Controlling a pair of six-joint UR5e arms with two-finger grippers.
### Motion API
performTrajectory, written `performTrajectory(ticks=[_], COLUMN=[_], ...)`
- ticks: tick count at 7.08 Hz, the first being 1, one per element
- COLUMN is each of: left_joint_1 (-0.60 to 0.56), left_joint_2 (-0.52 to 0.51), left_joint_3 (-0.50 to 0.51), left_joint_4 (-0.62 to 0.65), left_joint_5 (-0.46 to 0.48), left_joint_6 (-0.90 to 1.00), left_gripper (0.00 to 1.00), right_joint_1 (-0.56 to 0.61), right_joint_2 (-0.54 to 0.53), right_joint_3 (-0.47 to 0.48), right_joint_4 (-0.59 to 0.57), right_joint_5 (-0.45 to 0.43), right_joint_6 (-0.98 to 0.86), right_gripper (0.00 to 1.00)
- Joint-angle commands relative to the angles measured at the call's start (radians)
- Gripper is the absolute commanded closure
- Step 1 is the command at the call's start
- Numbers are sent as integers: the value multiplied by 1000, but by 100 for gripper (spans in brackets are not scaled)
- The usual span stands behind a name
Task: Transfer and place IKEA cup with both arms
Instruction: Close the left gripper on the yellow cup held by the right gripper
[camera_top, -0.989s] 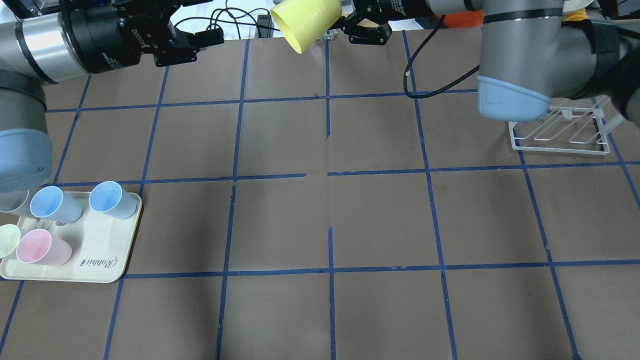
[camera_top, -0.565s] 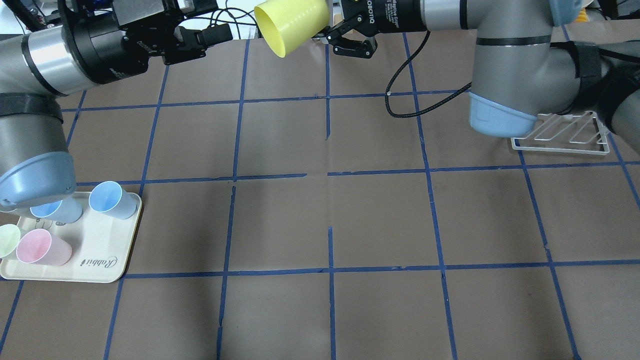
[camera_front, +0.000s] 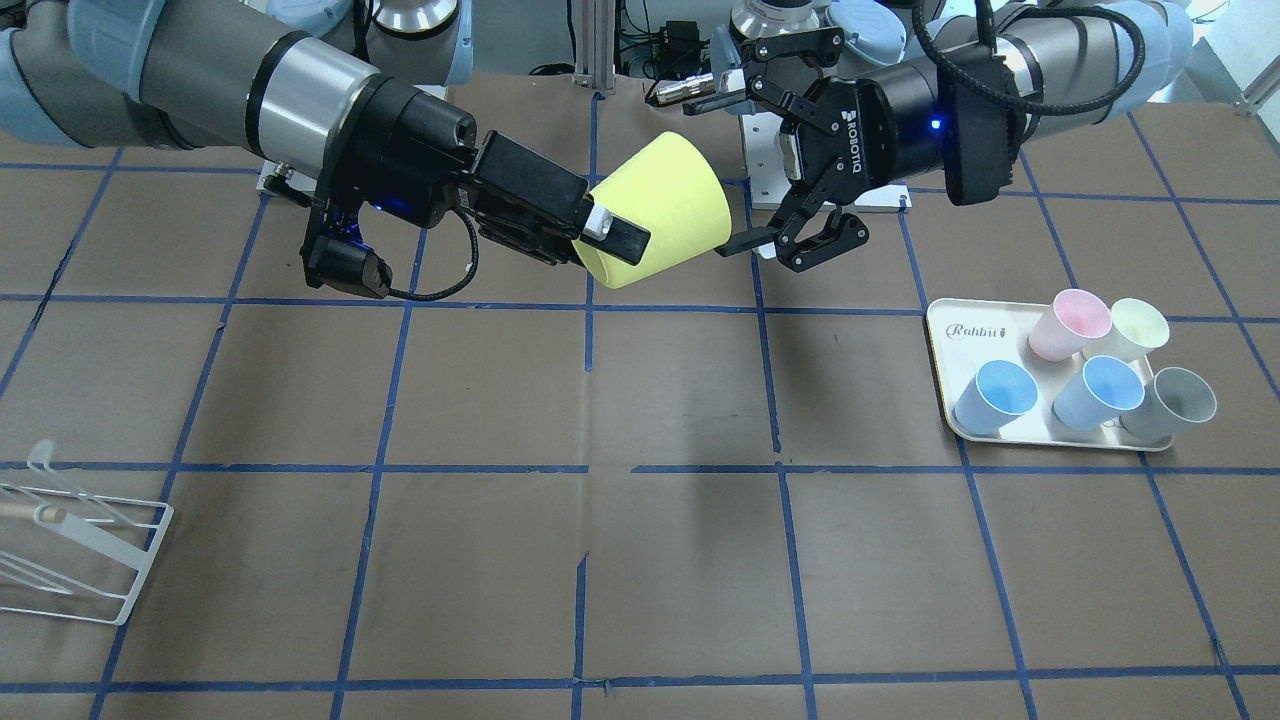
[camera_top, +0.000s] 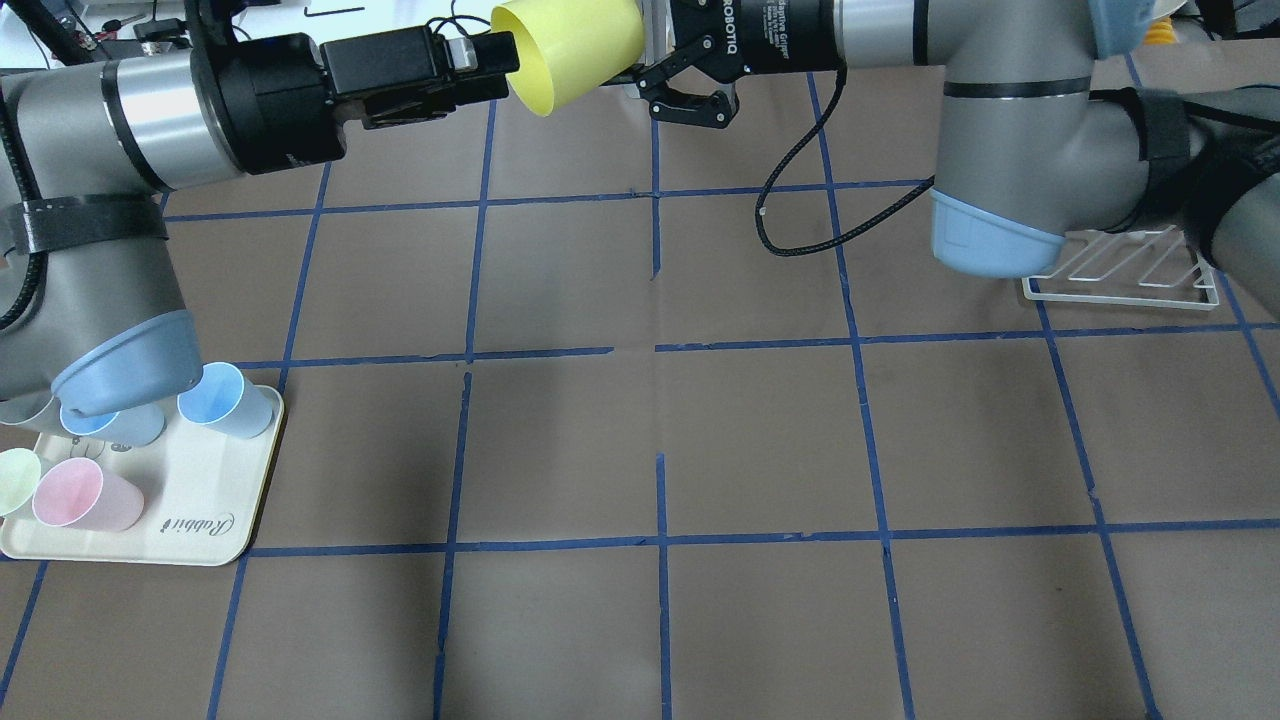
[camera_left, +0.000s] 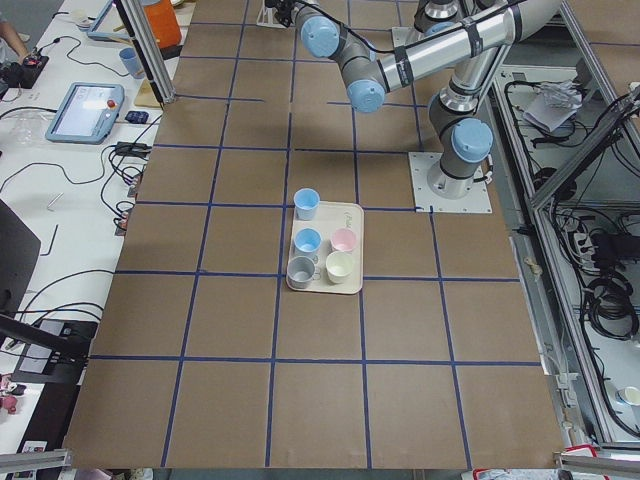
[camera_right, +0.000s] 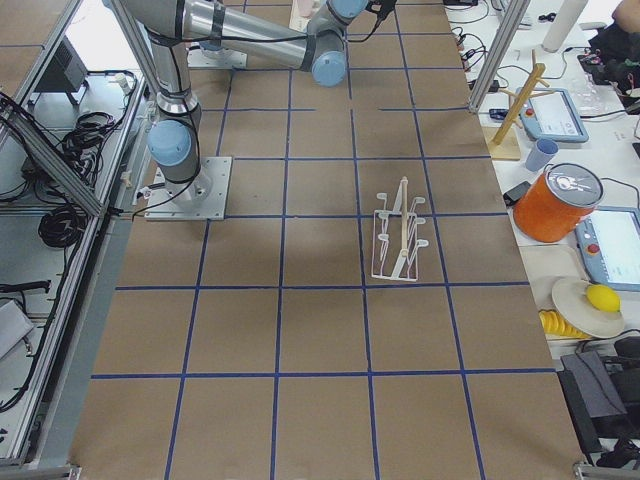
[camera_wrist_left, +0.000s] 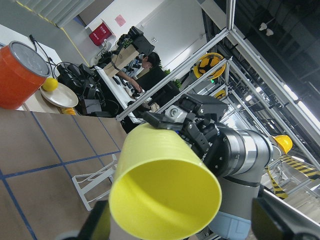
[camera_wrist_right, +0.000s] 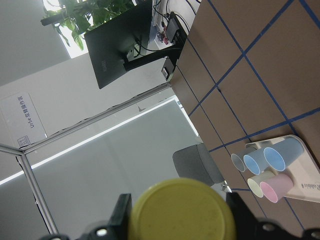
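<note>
The lemon-yellow IKEA cup (camera_top: 570, 50) hangs on its side high above the table's far middle, its mouth towards my left arm. My right gripper (camera_top: 650, 58) is shut on its base end; in the front view (camera_front: 622, 232) one finger lies along the cup (camera_front: 665, 200). The right wrist view shows the cup's bottom (camera_wrist_right: 182, 215) between the fingers. My left gripper (camera_top: 500, 55) is open at the cup's mouth, its jaws spread wide around the rim (camera_front: 748, 165). The left wrist view looks into the open mouth (camera_wrist_left: 160, 195).
A cream tray (camera_top: 200, 500) at the near left holds several pastel cups, among them a pink cup (camera_top: 75, 495) and a blue cup (camera_top: 225, 398). A white wire rack (camera_top: 1120, 275) stands at the far right. The brown table (camera_top: 660, 440) has blue tape lines.
My right arm has carried the cup a little to the left. My left gripper has moved right and turned, and now reaches the cup's mouth.
</note>
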Motion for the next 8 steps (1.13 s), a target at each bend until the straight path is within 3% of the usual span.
performTrajectory(ticks=[1,3,5,8], left_joint_1=[72,88,75,13], left_joint_2=[-5,-17,-52,-81], left_joint_3=[17,19,59,67], left_joint_4=[3,1,0,1], left_joint_5=[4,15,133,136], left_joint_6=[-27,-36,-77,-100], left_gripper=[4,5,6,7], right_joint_1=[2,0,0,0], right_joint_2=[7,14,16,14], right_joint_3=[-1,-2,-4,-13], right_joint_4=[1,0,-1,-1], right_joint_5=[2,2,3,23], right_joint_6=[10,10,10,11], right_gripper=[100,100,100,100])
